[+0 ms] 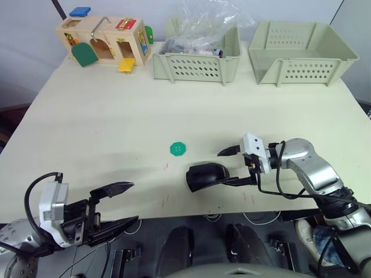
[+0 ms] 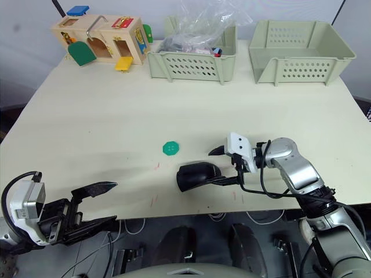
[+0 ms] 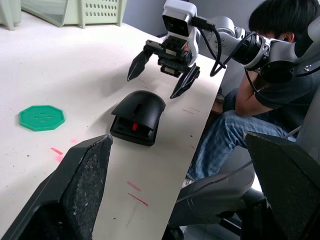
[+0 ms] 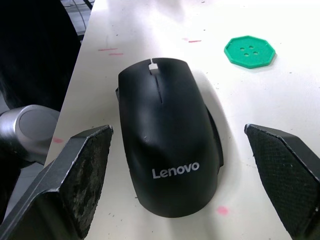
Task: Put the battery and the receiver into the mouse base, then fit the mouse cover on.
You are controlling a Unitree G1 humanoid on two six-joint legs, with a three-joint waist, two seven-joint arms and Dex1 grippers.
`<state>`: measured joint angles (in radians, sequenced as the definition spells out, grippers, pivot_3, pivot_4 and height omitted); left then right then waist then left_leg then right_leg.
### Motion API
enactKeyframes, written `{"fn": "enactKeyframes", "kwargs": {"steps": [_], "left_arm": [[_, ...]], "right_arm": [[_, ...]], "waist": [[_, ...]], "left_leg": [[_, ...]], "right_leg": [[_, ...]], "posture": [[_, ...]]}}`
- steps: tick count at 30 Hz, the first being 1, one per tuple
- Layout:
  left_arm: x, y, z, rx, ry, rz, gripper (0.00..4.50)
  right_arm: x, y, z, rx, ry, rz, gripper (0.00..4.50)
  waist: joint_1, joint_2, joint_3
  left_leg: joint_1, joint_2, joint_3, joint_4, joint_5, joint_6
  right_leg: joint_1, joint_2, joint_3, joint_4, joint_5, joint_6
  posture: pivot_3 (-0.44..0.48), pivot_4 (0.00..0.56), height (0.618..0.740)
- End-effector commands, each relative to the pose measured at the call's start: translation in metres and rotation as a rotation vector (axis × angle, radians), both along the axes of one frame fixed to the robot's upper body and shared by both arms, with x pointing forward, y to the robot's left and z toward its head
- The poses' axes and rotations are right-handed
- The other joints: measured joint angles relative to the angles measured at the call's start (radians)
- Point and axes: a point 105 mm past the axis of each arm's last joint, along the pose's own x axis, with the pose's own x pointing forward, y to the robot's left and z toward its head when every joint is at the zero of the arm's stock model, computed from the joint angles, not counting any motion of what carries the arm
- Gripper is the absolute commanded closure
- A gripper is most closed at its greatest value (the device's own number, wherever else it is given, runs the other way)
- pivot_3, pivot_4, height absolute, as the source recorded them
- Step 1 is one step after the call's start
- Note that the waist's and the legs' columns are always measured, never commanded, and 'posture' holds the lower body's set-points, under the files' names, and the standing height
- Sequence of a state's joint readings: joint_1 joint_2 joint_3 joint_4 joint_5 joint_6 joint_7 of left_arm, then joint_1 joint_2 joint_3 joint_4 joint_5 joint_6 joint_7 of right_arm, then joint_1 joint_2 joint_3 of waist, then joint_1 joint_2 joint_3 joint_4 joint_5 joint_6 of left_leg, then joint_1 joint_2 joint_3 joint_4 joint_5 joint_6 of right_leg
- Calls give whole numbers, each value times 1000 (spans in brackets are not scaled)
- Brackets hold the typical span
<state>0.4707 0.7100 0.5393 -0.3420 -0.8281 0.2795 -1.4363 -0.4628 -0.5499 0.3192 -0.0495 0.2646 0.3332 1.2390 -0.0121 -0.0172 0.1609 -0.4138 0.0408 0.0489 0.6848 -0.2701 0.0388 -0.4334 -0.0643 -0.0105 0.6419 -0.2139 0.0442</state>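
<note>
On the cream desk (image 1: 116, 116), marked with red ticks, the mouse cover (image 4: 167, 130) sits seemingly askew on the mouse base (image 3: 131, 131); right tool (image 1: 235, 166) and left tool (image 1: 123, 204) both gape apart.

Black mouse cover (image 4: 167, 135) askew atop the mouse base (image 3: 131, 134), red wheel showing, near table's front edge.

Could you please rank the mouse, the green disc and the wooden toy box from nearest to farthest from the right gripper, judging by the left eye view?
1. Mouse: on the table beside the open right gripper, on its left.
2. Green disc: beyond the mouse, further left.
3. Wooden toy box: at the table's far left corner.
</note>
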Motion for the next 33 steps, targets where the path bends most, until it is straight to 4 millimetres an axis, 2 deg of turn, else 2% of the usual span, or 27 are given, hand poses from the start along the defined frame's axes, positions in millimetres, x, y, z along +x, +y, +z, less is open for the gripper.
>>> {"fn": "enactKeyframes", "kwargs": {"steps": [1, 25, 28, 33], "left_arm": [[-2, 0, 5, -1, -16, -13, 0], [-6, 8, 3, 11, -15, -13, 0], [-7, 10, 1, 11, -14, -12, 0], [-8, 11, 0, 11, -13, -12, 0]], "right_arm": [[-2, 2, 4, 13, -32, 23, 60], [-3, 6, -9, -1, -26, 42, 60], [-3, 6, -9, -2, -30, 43, 886], [-3, 6, -10, -6, -35, 43, 886]], "waist": [[0, 0, 0], [0, 0, 0], [0, 0, 0], [0, 0, 0]], "left_leg": [[0, 0, 0, 0, 0, 0], [0, 0, 1, 0, 0, 0], [0, 0, 1, 0, 0, 0], [0, 0, 1, 0, 0, 0]], "right_leg": [[0, 0, 0, 0, 0, 0], [0, 0, 0, 0, 0, 0], [0, 0, 0, 0, 0, 0], [0, 0, 0, 0, 0, 0]], "posture": [[0, 150, 740], [0, 150, 740], [0, 150, 740], [0, 150, 740]]}}
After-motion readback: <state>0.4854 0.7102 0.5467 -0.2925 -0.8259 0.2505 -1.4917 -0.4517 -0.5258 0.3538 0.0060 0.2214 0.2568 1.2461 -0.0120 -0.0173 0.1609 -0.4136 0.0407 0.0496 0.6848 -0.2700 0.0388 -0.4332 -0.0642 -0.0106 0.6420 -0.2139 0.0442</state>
